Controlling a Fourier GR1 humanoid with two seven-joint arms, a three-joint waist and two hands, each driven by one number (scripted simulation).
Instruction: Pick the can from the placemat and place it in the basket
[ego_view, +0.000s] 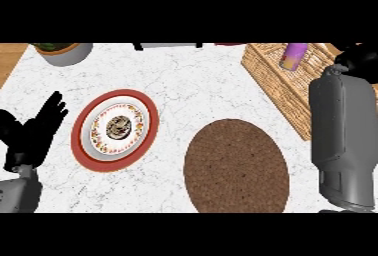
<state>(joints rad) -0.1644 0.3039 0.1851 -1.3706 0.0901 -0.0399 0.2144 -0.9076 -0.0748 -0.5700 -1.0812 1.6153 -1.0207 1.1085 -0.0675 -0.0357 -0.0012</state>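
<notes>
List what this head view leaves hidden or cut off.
- Right robot hand: at the right edge over the wicker basket; the picture's edge cuts off the fingers, so open or shut is unclear.
- Purple can: lies in the basket; its far end is cut off by the upper edge.
- Grey pot: its top is cut off by the upper edge.
- Dark object: cut off at the top, unidentifiable.
- Brown placemat: its lower rim is cut off.

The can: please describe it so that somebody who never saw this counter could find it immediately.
Start at the wicker basket at the counter's far right corner, beyond the round brown placemat. The can lies inside the basket near its far end, just left of the robot's right hand. It is the only purple thing in view, with a lighter band at its near end.
</notes>
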